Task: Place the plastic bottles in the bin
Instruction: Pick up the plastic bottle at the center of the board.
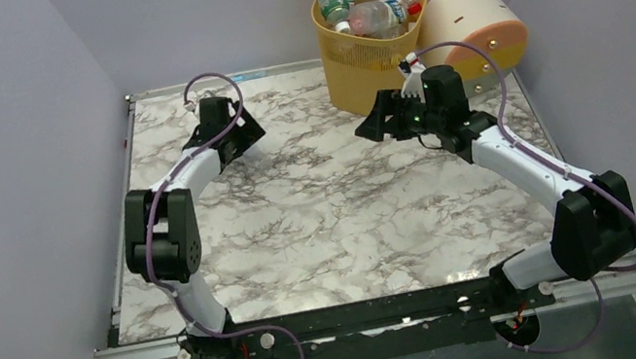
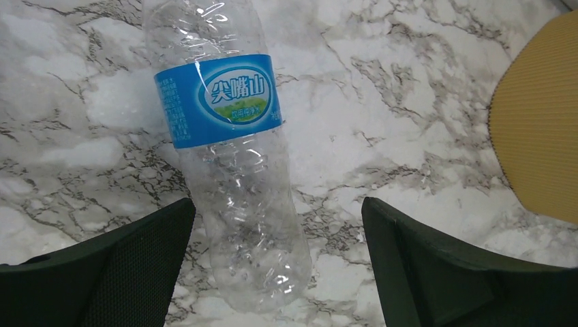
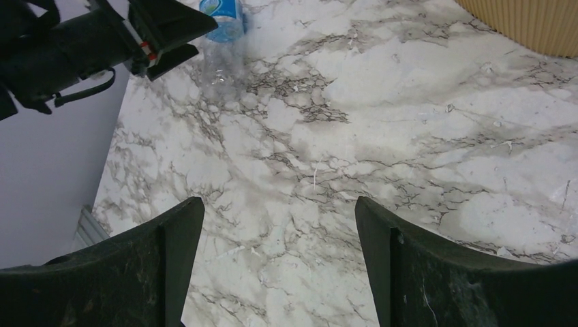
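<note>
Left wrist: we are seeing our left claw [image 2: 278,208] spread wide over a blue-label bottle [image 2: 218,102] lying on the counter [image 2: 409,102]; right claw [image 3: 279,204] spread too, empty; other bottles [image 1: 377,19] sitting in the bin [image 1: 368,67].

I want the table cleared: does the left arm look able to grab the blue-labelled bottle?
Probably yes: the left gripper hangs open over the blue-labelled bottle, which lies on the table between its jaws, nothing covering it.
</note>
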